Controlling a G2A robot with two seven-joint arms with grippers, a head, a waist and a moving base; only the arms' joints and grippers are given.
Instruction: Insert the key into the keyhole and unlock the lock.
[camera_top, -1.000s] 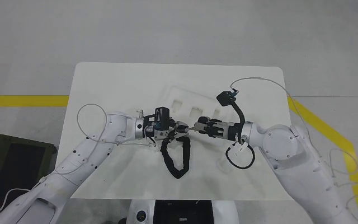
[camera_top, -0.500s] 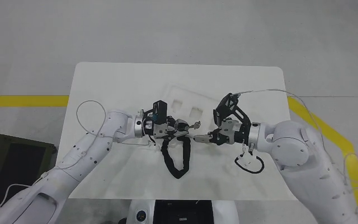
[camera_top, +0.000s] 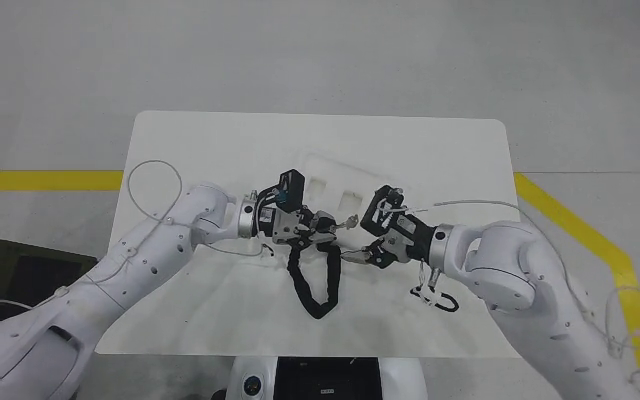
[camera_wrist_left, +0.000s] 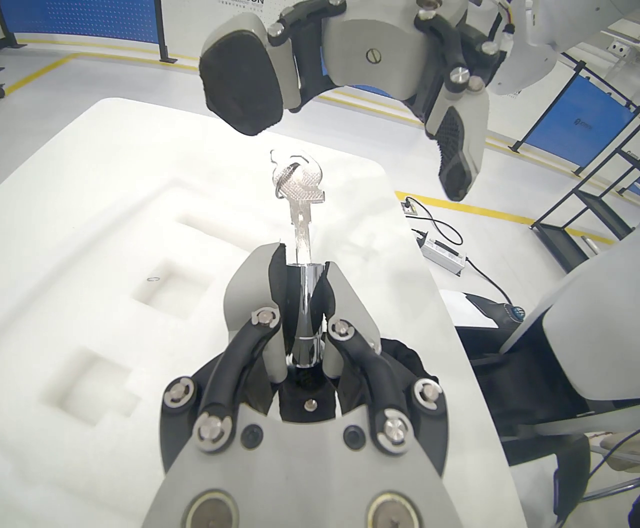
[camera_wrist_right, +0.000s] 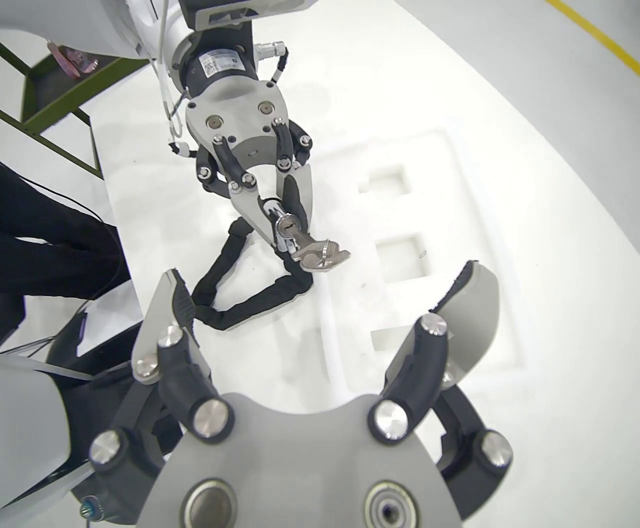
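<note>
Left hand (camera_wrist_left: 305, 267) is clamped on the lock (camera_wrist_left: 306, 320) above the bench (camera_top: 200, 150), the key (camera_wrist_left: 300, 185) seated in its keyhole (camera_wrist_right: 286, 229). Right hand (camera_wrist_right: 322, 285) hangs spread wide near the key, not touching.

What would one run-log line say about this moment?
left pincer: shut on chrome lock cylinder | silver metal key: in keyhole | right pincer: open, off key

- Falls bright and even from overhead on the table (camera_top: 180, 140).
- Pools as soft shade in the foam recesses (camera_wrist_left: 170, 287) beside the left gripper (camera_wrist_left: 305, 260).
- Glints off the key (camera_wrist_left: 300, 187) and chrome lock cylinder (camera_wrist_left: 306, 320) in that gripper.
- Bows straight lines near wrist-view edges.
</note>
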